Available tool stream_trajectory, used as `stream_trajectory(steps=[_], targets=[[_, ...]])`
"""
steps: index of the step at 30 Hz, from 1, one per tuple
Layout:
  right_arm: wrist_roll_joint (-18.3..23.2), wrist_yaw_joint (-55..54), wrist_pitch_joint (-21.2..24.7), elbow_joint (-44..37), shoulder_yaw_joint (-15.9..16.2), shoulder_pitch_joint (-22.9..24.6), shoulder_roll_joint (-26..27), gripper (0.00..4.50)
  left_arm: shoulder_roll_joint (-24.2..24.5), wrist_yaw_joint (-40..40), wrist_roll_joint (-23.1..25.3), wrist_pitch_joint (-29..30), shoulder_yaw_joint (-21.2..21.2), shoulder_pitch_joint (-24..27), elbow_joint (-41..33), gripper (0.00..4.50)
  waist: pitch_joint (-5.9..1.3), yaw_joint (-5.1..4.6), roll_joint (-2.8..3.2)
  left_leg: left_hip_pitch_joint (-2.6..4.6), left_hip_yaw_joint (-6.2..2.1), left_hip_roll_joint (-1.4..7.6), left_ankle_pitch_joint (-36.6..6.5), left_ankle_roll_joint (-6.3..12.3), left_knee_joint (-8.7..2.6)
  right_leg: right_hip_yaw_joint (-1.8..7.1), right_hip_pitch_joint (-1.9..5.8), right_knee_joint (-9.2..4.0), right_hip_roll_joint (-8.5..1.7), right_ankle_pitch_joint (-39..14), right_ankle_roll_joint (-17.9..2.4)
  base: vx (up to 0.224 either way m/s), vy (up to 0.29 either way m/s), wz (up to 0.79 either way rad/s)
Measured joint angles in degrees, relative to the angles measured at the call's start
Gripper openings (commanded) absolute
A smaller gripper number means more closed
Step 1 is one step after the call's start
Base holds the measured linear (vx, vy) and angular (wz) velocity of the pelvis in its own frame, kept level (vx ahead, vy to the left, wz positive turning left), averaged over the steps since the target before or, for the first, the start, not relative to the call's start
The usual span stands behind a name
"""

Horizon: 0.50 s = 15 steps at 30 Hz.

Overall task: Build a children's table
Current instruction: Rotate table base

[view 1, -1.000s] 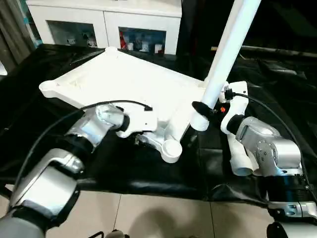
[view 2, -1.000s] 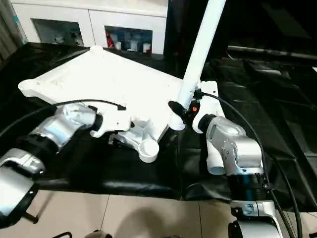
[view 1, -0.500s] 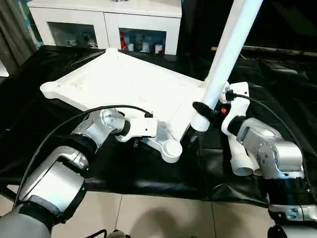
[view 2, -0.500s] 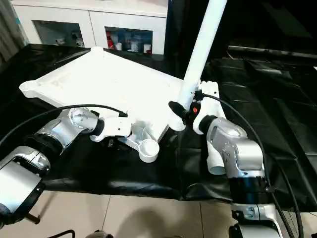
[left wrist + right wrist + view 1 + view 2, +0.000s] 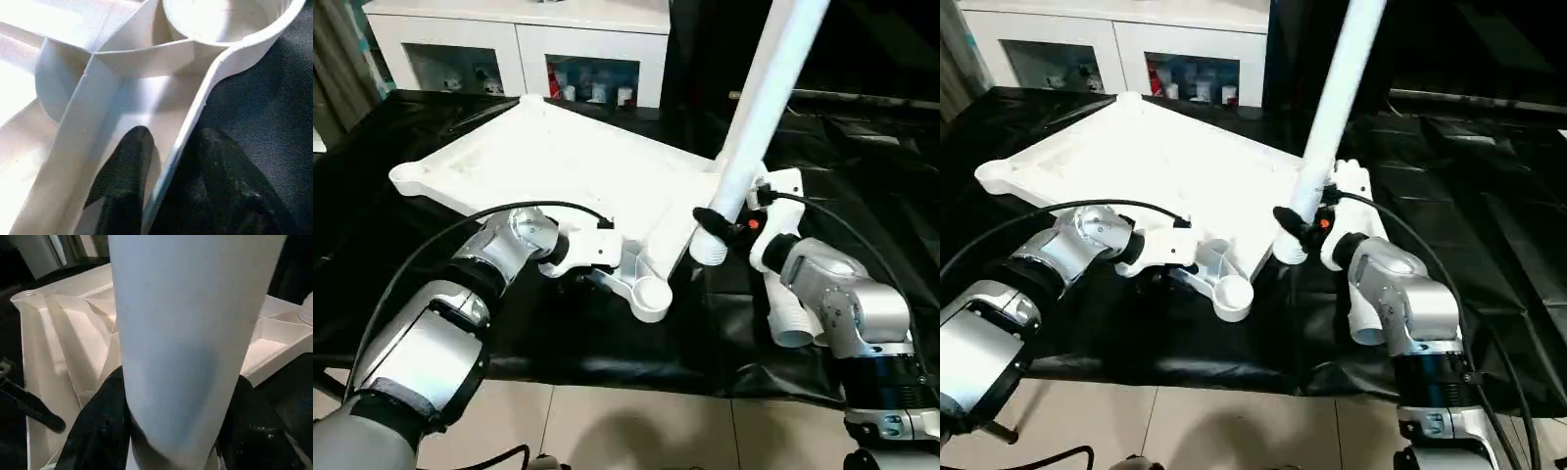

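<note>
Leg (image 5: 766, 93) rises steeply from the right gripper (image 5: 720, 223), whose black fingers pinch it near its lower end; its long axis leans up and to the right. The empty corner socket (image 5: 649, 295) of the upturned tabletop (image 5: 558, 162) lies just left of that lower end, nearest the front edge of the black-draped table (image 5: 607, 343). The left gripper (image 5: 171, 161) straddles the tabletop's rim beside that socket, one finger on each side, apparently pinching it.
</note>
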Motion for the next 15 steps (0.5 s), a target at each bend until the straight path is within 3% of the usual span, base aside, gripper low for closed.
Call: stream_trajectory(steps=[8, 15], targets=[[-0.31, 0.42, -0.02, 0.00, 0.98, 0.00, -0.06, 1.89, 0.02, -3.66, -0.22, 2.80, 0.68, -0.02, -1.07, 1.09, 0.00, -0.06, 0.00, 0.04, 0.05, 0.00, -0.01, 0.01, 0.00, 0.05, 0.00, 0.00, 0.00, -0.01, 0.00, 0.000, 0.000, 0.00], [-0.37, 0.32, -0.05, 0.01, 1.00, 0.08, 0.81, 1.89, -0.16, -2.09, -1.57, 10.81, 3.51, 1.31, -3.00, 0.75, -0.01, -0.67, 0.01, 0.52, 0.07, 0.00, -0.01, -0.01, -0.03, 0.05, 0.10, 0.11, 0.00, 0.04, -0.07, 0.000, 0.000, 0.00]])
